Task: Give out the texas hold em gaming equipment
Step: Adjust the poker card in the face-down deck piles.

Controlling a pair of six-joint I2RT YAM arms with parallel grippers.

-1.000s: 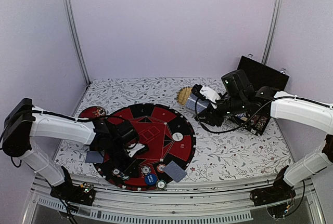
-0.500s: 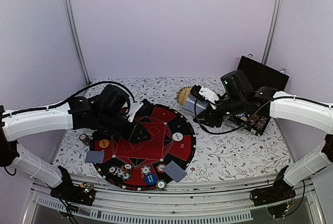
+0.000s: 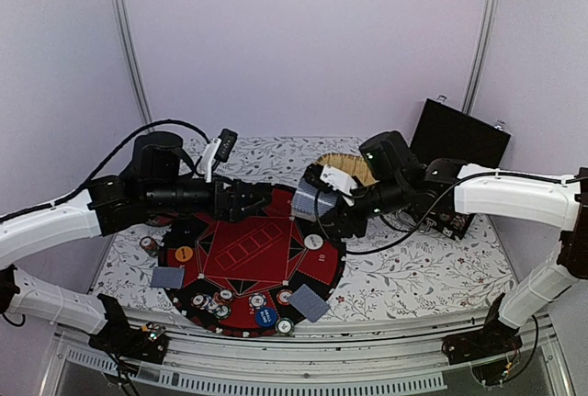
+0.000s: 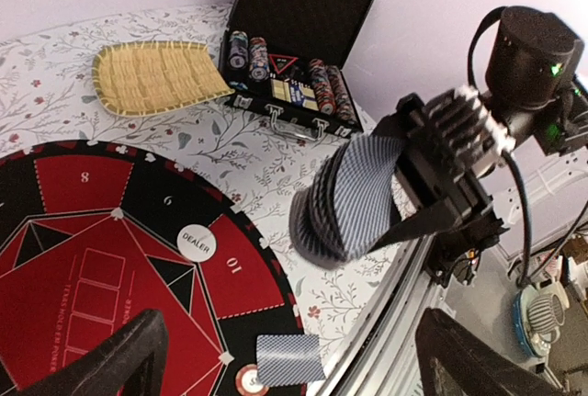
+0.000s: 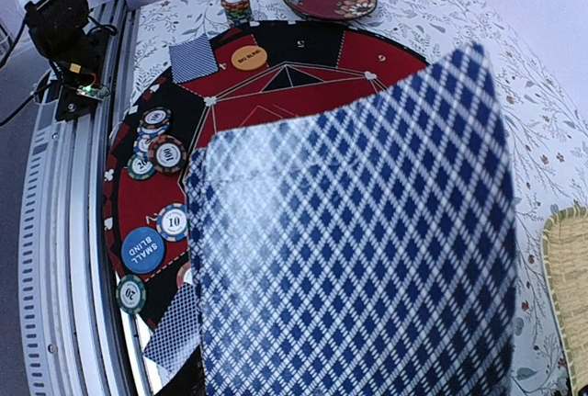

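Big round red-and-black poker mat (image 3: 248, 263) across the near table. Over its far rim the left arm stretches high from the left side, forearm almost level, left gripper (image 3: 261, 201) pointing right, and in its wrist view the fingers (image 4: 110, 364) are spread wide. Opposite it, the right arm comes from the right with a bent elbow, wrist above the mat's far-right edge. The right gripper (image 3: 326, 201) pinches a bowed deck of cards (image 3: 309, 201), blue-checked backs showing, held up off the mat and facing the left gripper without touching it. Behind it are the open chip case (image 3: 457, 143) and the straw tray (image 4: 156, 74). On the near rim: one card (image 3: 167, 277) face down at left, a second card (image 3: 309, 302) at right, chips (image 3: 241, 304) in a row between them. White dealer button (image 3: 313, 242) on the mat's right part, orange button (image 3: 184, 254) on its left.
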